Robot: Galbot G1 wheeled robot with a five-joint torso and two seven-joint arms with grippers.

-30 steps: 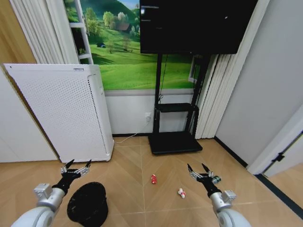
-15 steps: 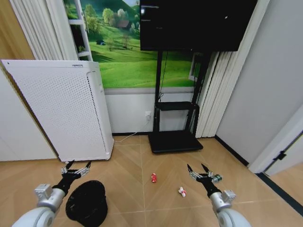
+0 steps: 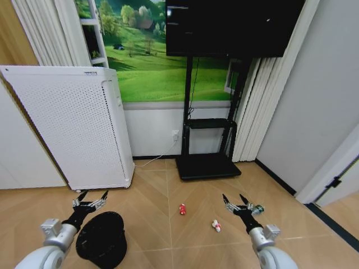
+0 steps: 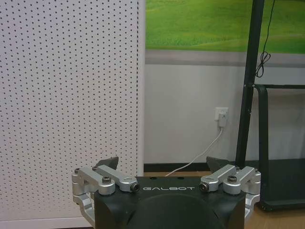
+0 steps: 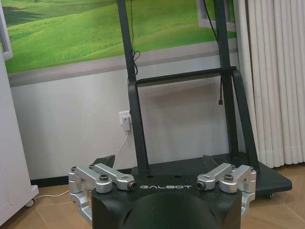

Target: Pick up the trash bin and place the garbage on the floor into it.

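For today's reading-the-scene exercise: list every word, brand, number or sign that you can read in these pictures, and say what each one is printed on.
"GALBOT": on the black body of the left gripper, below its open fingers.
"GALBOT": on the black body of the right gripper, likewise open.
Small dark marking at the top edge of the white air purifier: too small to read.
Green label on the small bottle on the floor: too small to read.
Nothing else is legible.
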